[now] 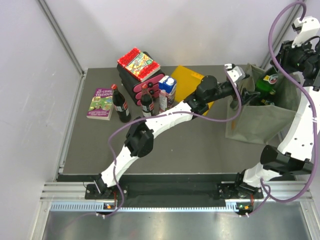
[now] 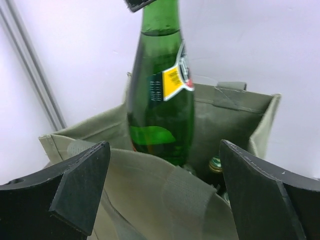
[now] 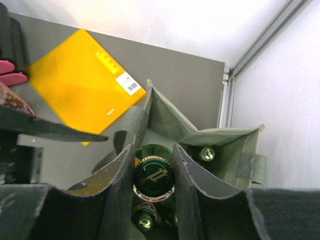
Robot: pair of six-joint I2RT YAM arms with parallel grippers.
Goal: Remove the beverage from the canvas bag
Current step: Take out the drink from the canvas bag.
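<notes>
Halfway there: the right gripper (image 3: 153, 167) clamps the green bottle (image 2: 160, 100) by its neck, most of it standing above the canvas bag (image 1: 255, 122) at the far right, base not yet clear. The left gripper (image 2: 162, 165) gapes wide at the bag's rim, holding nothing

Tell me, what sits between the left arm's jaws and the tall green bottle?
The near cloth wall of the canvas bag, with its strap, in the left wrist view.
</notes>
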